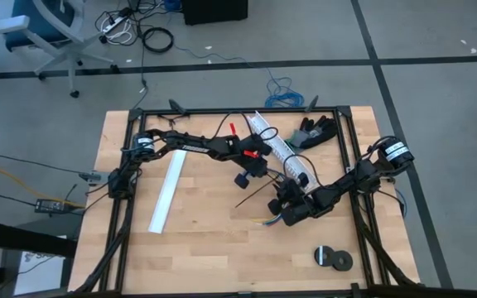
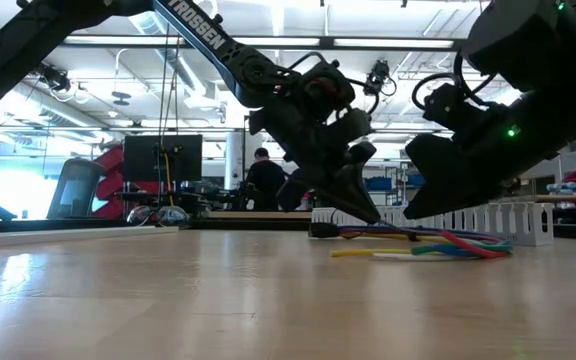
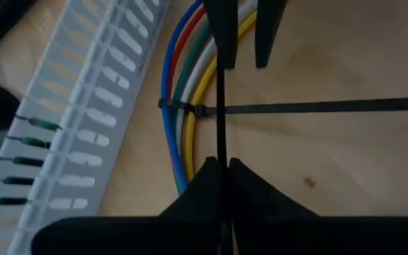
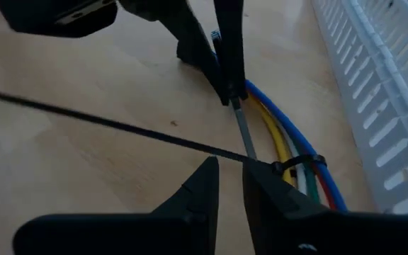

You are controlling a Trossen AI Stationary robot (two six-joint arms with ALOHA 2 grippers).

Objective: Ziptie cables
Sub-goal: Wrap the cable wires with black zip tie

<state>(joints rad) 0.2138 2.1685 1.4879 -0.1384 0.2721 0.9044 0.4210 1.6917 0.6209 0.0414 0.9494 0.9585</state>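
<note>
Looking from the near edge of the table (image 1: 197,248) outward, we see two dark discs (image 1: 332,258) at near right, well apart from the work. Farther in, right of centre, the right pincer (image 4: 231,185) sits low over the cables (image 3: 183,106); its fingers look almost shut w/ only a thin gap, & we can't tell if they grip anything. The cables are a bundle of blue, red, green, white & yellow wires lying on the table just beside the slotted white channel (image 1: 281,149). One ziptie (image 3: 317,107) is looped around the bundle, its long tail running straight out across the wood. The left pincer (image 3: 222,164) reaches in from the left, closed on a second thin black strip (image 3: 221,92) that crosses the ziptie tail approx. at right angles, just beside the cables. Left of centre lies a plain white strip (image 1: 166,192), apart from everything else. At the far right of the table sits a dark glove-like object (image 1: 315,132). Beyond the table, in the low view, a person (image 2: 264,178) shows in the room.
</note>
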